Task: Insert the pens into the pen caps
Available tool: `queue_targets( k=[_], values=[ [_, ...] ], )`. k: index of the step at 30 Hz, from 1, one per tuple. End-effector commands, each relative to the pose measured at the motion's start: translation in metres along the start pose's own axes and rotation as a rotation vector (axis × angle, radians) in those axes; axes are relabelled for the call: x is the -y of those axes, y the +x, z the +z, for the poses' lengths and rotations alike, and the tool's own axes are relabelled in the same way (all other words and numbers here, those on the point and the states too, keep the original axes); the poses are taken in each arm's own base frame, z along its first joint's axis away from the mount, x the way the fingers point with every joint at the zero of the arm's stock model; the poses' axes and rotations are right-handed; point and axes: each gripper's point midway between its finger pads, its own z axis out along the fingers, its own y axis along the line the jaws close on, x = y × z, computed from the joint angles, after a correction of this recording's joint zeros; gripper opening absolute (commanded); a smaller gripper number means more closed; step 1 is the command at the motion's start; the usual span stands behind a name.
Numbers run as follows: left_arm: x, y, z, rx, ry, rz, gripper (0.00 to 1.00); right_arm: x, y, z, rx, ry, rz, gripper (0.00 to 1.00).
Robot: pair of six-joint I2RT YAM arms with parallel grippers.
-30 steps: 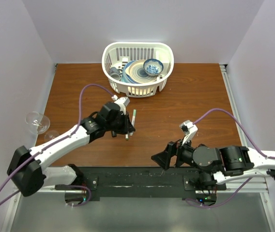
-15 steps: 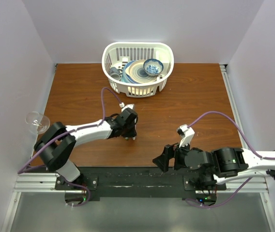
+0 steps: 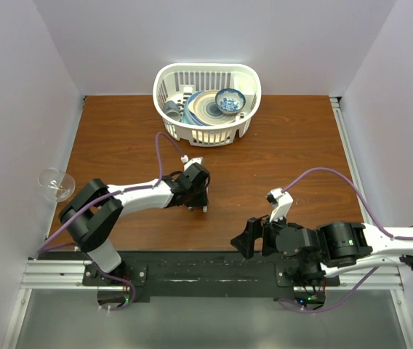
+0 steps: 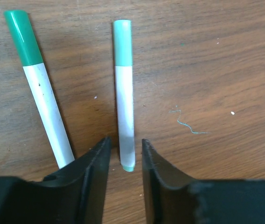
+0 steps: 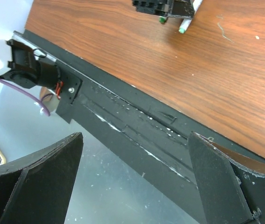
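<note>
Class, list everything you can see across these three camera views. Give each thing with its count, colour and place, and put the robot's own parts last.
Pens: two, white barrels, lying side by side on the table.
Pen caps: two, one dark green and one paler green, each on the far end of a pen.
Basket: one, white, far middle of the table.
Plates: several, pale, inside the basket.
Bowl: one, blue patterned, inside the basket.
Glass: one, clear, by the left wall.
Table: one, brown wood.
Cables: two, purple, one along each arm.
Left gripper: one, black, open, straddling a pen's near end.
Right gripper: one, black, open, over the table's near edge.
</note>
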Motion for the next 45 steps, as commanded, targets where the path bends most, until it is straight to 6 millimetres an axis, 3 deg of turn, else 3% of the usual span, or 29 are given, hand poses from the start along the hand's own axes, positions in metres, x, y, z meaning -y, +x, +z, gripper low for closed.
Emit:
queue_targets(
  k=[1, 4, 7, 9, 11, 12, 13, 14, 16, 19, 21, 22, 29, 45],
  values=[
    [0.024, -0.026, -0.02, 0.093, 0.081, -0.022, 0.4, 0.01, -0.013, -0.002, 0.062, 0.05, 0.031, 0.98],
    [0.037, -0.047, -0.047, 0.165, 0.143, 0.015, 0.51, 0.009, -0.015, -0.002, 0.07, 0.045, 0.036, 0.98],
    [0.054, -0.069, -0.086, 0.251, 0.236, 0.075, 0.71, 0.005, -0.023, -0.004, 0.096, 0.033, 0.011, 0.98],
    [0.065, -0.08, -0.12, 0.31, 0.318, 0.125, 0.85, 0.004, -0.032, -0.006, 0.124, 0.038, -0.002, 0.99],
    [0.077, -0.088, -0.155, 0.375, 0.417, 0.169, 0.91, 0.0, -0.045, -0.011, 0.153, 0.035, -0.013, 0.99],
    [0.08, -0.088, -0.167, 0.391, 0.451, 0.212, 1.0, -0.001, -0.051, -0.012, 0.175, 0.042, -0.019, 0.99],
    [0.078, -0.089, -0.177, 0.405, 0.454, 0.222, 1.0, -0.005, -0.06, -0.016, 0.194, 0.035, -0.03, 0.99],
    [0.077, -0.095, -0.2, 0.455, 0.482, 0.227, 1.0, -0.008, -0.062, -0.014, 0.199, 0.04, -0.042, 0.99],
    [0.075, -0.095, -0.22, 0.494, 0.512, 0.277, 1.0, -0.015, -0.074, -0.019, 0.228, 0.037, -0.049, 0.99],
    [0.069, -0.1, -0.277, 0.63, 0.601, 0.296, 1.0, -0.021, -0.095, -0.024, 0.291, 0.049, -0.041, 0.99],
    [0.07, -0.094, -0.294, 0.658, 0.659, 0.317, 1.0, -0.022, -0.107, -0.029, 0.337, 0.058, -0.023, 0.99],
    [0.069, -0.095, -0.313, 0.71, 0.701, 0.319, 1.0, -0.02, -0.119, -0.034, 0.383, 0.075, -0.01, 0.99],
    [0.052, -0.089, -0.345, 0.797, 0.722, 0.345, 1.0, -0.022, -0.151, -0.051, 0.494, 0.08, 0.016, 0.99],
    [0.053, -0.094, -0.356, 0.83, 0.744, 0.321, 1.0, -0.017, -0.158, -0.056, 0.521, 0.088, 0.018, 0.99]
  ],
)
